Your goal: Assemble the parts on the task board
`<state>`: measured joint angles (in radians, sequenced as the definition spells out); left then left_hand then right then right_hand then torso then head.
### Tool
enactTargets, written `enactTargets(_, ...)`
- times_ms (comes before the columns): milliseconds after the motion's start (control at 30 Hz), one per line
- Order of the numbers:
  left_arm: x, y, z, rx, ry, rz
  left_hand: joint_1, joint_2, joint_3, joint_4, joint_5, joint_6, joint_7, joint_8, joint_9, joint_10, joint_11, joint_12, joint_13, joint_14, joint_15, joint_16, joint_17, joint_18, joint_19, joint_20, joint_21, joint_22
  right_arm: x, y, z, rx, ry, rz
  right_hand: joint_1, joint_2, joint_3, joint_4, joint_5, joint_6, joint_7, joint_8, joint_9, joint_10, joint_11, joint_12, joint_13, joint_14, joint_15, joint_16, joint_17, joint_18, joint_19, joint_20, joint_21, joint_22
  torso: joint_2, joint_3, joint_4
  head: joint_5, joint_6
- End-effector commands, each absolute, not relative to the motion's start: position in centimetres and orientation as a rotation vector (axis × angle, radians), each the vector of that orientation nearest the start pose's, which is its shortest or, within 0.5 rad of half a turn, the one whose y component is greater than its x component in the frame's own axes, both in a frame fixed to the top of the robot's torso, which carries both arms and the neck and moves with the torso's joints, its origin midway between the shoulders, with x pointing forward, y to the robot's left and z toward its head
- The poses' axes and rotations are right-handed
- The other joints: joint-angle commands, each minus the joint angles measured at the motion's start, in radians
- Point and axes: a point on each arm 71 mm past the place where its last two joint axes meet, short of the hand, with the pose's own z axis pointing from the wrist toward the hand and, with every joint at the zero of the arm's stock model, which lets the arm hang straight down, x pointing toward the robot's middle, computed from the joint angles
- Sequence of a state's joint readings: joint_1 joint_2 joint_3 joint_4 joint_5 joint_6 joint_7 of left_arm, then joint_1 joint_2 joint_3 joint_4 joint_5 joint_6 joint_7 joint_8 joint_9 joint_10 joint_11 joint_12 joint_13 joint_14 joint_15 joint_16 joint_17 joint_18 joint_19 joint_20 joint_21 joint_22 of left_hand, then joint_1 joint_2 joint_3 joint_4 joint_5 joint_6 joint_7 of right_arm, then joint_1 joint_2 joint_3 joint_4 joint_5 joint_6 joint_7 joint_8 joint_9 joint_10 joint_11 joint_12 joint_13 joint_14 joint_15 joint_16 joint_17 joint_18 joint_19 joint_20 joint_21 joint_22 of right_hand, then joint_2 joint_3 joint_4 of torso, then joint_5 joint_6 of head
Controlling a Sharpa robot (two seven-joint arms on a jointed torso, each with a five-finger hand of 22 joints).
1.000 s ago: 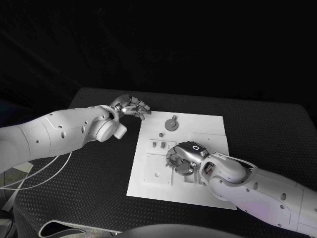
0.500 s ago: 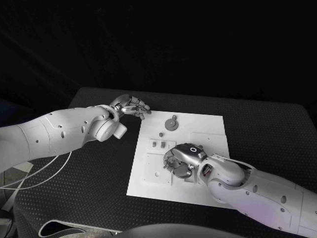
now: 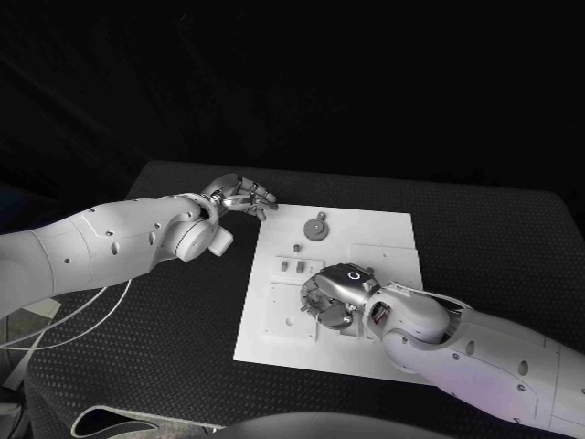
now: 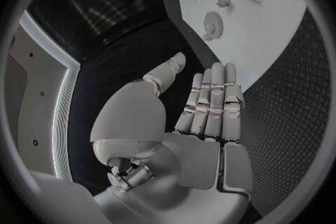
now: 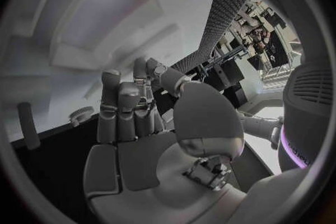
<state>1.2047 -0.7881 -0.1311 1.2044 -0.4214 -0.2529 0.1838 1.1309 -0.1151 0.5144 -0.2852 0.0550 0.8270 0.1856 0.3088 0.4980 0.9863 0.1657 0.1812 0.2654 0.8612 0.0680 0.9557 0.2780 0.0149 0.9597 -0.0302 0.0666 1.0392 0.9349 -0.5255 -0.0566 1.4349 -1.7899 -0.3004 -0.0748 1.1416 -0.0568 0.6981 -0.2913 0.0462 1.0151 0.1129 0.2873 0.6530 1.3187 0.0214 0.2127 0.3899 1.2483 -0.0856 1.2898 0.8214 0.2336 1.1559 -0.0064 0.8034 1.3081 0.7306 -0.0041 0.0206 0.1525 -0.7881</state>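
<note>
Your right hand (image 3: 335,294) has barely moved over the task board (image 3: 372,233), fingers curled, holding nothing visible. Left hand (image 3: 244,196) hovers empty, fingers together; parts (image 3: 318,228) look mostly unassembled.

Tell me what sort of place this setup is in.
Probably a robotics lab or test bench. A black table carries a white task board with small grey parts, one a gear, and two robot hands, the left hand and the right hand, work over it.

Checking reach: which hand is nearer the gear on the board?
Left. The left hand hovers just beyond the board's corner beside the gear; the right hand is farther down the board.
</note>
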Motion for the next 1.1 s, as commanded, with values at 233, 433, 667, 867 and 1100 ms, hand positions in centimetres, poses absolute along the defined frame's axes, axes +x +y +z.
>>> enactTargets(233, 52.6, 27.7, -23.1, -0.821, 1.700, -1.044, -0.005, 0.004, -0.006, 0.002, -0.003, -0.003, 0.004, 0.001, -0.001, -0.006, -0.001, 0.005, -0.002, 0.008, 0.000, -0.004, 0.002, 0.000, 0.009, 0.000, 0.003, -0.001, 40.6, -5.6, -30.0, -0.530, 1.740, 0.834, -0.010, 0.002, 0.002, 0.000, 0.004, -0.002, 0.005, 0.001, 0.002, -0.010, 0.005, -0.009, 0.002, -0.004, 0.001, -0.006, 0.002, 0.028, -0.004, -0.005, -0.006, 0.008, 0.000, 0.0002, -0.0004, 0.000, 0.000)
enactTargets(433, 52.5, 27.7, -23.2, -0.817, 1.713, -1.047, -0.008, 0.006, -0.007, 0.004, -0.003, 0.000, 0.003, 0.003, -0.001, -0.002, -0.003, 0.010, -0.004, 0.016, -0.002, -0.001, 0.007, 0.001, 0.016, -0.002, 0.006, -0.001, 41.0, -6.1, -29.7, -0.424, 1.757, 0.861, -0.010, 0.004, 0.003, 0.000, 0.004, -0.002, 0.005, 0.001, 0.002, -0.010, 0.005, -0.009, 0.003, -0.004, 0.001, -0.006, 0.002, 0.028, -0.004, -0.005, -0.006, 0.008, 0.000, 0.0010, -0.0007, -0.005, 0.003)
enactTargets(667, 52.2, 27.6, -23.3, -0.786, 1.752, -1.044, -0.021, 0.008, -0.011, 0.009, -0.003, 0.012, -0.002, 0.009, 0.001, 0.008, -0.008, 0.020, -0.007, 0.025, -0.007, 0.001, 0.016, 0.002, 0.026, -0.006, 0.009, 0.001, 41.8, -7.1, -29.3, -0.232, 1.805, 0.910, -0.010, 0.006, 0.003, -0.001, 0.004, -0.001, 0.005, 0.001, 0.003, -0.009, 0.005, -0.009, 0.004, -0.002, 0.001, -0.006, 0.003, 0.028, -0.002, -0.006, -0.005, 0.008, 0.000, 0.0012, -0.0020, -0.010, 0.008)
enactTargets(867, 51.5, 26.8, -23.2, -0.654, 1.806, -1.014, -0.044, -0.011, -0.035, 0.005, -0.002, 0.010, -0.002, 0.008, 0.000, 0.013, -0.011, 0.028, -0.010, 0.029, -0.010, 0.000, 0.024, 0.001, 0.029, -0.010, 0.009, 0.002, 43.0, -8.2, -29.0, 0.008, 1.858, 0.971, -0.012, 0.010, 0.003, 0.000, 0.004, -0.001, 0.005, 0.001, 0.003, -0.008, 0.004, -0.009, 0.005, -0.001, 0.001, -0.005, 0.003, 0.028, 0.000, -0.006, -0.005, 0.007, 0.000, 0.0003, -0.0015, -0.019, 0.018)
enactTargets(1100, 50.5, 25.4, -23.2, -0.477, 1.842, -0.975, -0.058, -0.040, -0.064, -0.001, -0.002, 0.004, 0.000, 0.005, -0.001, 0.005, -0.010, 0.032, -0.014, 0.028, -0.011, -0.004, 0.031, 0.000, 0.029, -0.011, 0.007, 0.001, 43.7, -8.6, -28.3, 0.107, 1.857, 1.005, -0.015, 0.013, 0.002, -0.001, 0.004, -0.002, 0.006, 0.000, 0.004, -0.009, 0.005, -0.010, 0.006, -0.001, 0.001, -0.005, 0.004, 0.028, 0.000, -0.006, -0.005, 0.007, 0.000, 0.0007, -0.0009, -0.028, 0.031)
